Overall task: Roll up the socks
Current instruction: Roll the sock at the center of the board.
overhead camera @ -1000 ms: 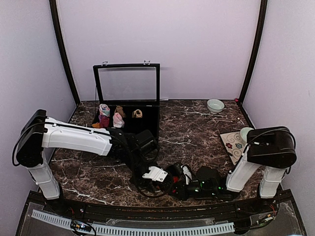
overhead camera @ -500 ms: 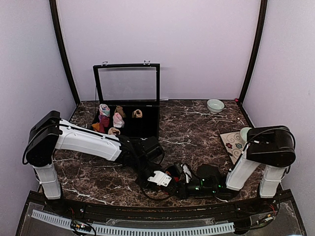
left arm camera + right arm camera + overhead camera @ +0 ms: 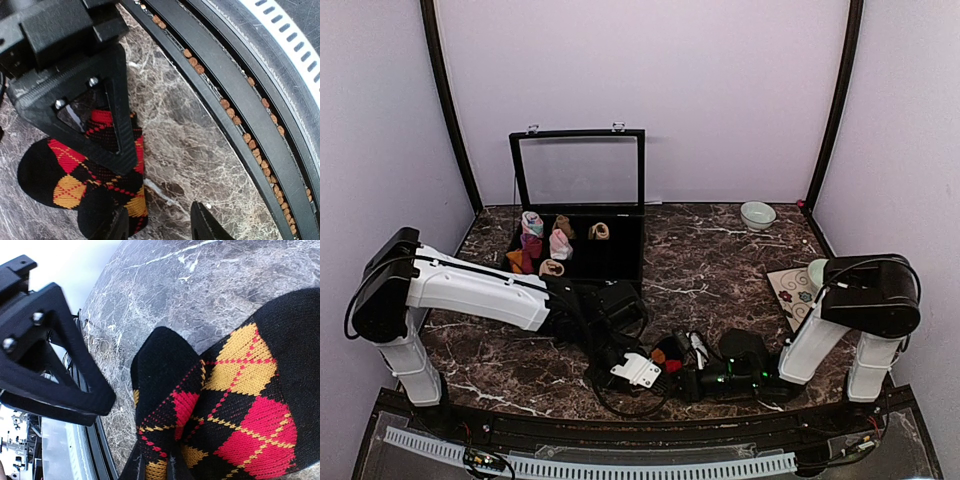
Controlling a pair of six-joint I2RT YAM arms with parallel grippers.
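A black sock with red and orange argyle diamonds lies bunched on the marble near the front edge. In the top view only small red-orange patches of it show between the two arms. My right gripper is shut on a fold of this sock; in the top view it lies low on the table. My left gripper is open, with bare marble between its fingertips and one fingertip at the sock's edge. The right gripper's black finger frame lies across the sock.
A black box with its lid raised stands at the back left, with small sock rolls in it. A pale bowl sits at the back right. A floral mat with a cup lies at the right. The table's front rail runs close by.
My left gripper has moved a little toward the front edge, next to the sock. The right gripper stays shut on the sock and has barely moved.
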